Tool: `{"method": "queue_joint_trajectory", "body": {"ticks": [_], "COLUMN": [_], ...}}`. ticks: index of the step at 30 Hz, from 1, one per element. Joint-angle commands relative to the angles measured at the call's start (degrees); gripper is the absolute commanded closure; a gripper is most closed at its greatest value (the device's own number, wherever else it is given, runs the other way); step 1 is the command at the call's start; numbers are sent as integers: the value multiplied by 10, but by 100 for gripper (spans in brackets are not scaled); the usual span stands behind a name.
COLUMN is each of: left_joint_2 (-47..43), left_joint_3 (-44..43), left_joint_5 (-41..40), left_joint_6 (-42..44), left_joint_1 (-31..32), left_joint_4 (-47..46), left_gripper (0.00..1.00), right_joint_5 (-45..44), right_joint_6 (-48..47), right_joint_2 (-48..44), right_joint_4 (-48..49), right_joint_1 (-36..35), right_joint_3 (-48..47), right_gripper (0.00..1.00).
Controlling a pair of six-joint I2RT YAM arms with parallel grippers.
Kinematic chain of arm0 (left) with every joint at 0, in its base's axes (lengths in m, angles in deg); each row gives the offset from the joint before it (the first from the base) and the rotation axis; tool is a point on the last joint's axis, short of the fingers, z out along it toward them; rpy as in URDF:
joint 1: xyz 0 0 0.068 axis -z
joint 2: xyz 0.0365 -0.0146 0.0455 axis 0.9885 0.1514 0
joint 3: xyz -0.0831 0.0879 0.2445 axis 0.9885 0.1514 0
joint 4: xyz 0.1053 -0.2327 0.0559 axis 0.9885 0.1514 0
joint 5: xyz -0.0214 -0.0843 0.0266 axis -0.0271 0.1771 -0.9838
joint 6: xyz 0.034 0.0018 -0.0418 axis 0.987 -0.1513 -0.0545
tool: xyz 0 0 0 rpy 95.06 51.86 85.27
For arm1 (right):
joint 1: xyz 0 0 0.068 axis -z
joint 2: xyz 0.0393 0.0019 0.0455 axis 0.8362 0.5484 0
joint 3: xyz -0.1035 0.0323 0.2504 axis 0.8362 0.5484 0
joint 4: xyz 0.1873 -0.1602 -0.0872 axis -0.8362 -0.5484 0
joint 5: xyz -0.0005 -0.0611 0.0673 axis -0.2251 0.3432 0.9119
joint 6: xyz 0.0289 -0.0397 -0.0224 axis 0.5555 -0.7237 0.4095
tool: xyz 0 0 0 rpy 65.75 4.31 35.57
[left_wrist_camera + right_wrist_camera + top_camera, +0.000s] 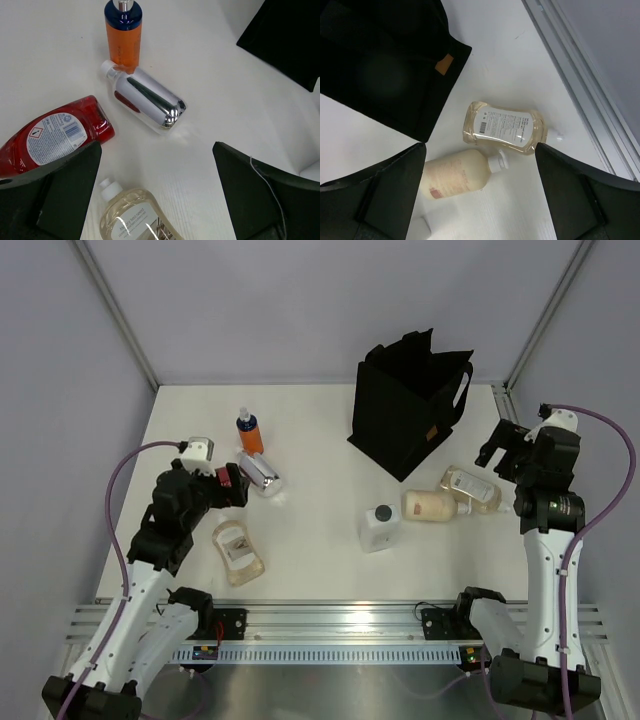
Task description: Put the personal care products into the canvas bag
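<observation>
I read the top view with 12 o'clock as the far wall. The canvas bag (410,405) stands upright at about 1 o'clock from the middle of the worktop (320,480), with its tan tag (444,64) on the side facing my right arm. I cannot see inside it, but every product I can count lies outside.

My left fingers (232,483) are spread wide with nothing between them, hovering over the 9 o'clock cluster. There the silver cylinder (150,102) lies on its side with the orange bottle (123,35) upright just beside its cap. The red tube (55,135) is at its 8 o'clock and the left clear bottle (132,220) is nearest me.

My right fingers (500,448) are just as wide and empty, above the right clear bottle (502,127) and the beige bottle (455,180), both lying flat at the bag's 5 o'clock. The white squarish bottle (380,527) stands near the bag's 6 o'clock.

I judge the right arm's pick is the one to make, being closest to the bag. I'd close across the right clear bottle's narrow waist and come down low. The beige bottle's cap sits against or just beside it, so I'd keep clear of that. Then I'd lift well above the rim and handles and let go over the middle of the mouth. The silver cylinder looks slick and likely to roll, so I'd grip it mid-body, across its axis
</observation>
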Motion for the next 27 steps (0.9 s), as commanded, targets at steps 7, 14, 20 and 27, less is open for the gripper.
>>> {"method": "queue_joint_trajectory", "body": {"ticks": [7, 14, 20, 27], "left_joint_2": [79, 182, 299, 396], "left_joint_3": [-81, -154, -204, -229], "left_joint_5": [11, 82, 189, 165], "left_joint_6": [-76, -69, -49, 26], "left_joint_1": [1, -11, -84, -90], "left_joint_4": [38, 15, -18, -89], "left_gripper": [1, 1, 1, 1], "right_joint_5": [521, 669, 680, 680], "right_joint_6": [-426, -440, -438, -419], "right_joint_2": [-16, 48, 39, 11], "right_joint_4": [-145, -130, -81, -9], "right_joint_1": [-2, -2, -2, 3], "right_joint_3": [-9, 15, 43, 106], "right_gripper": [0, 0, 0, 0]}}
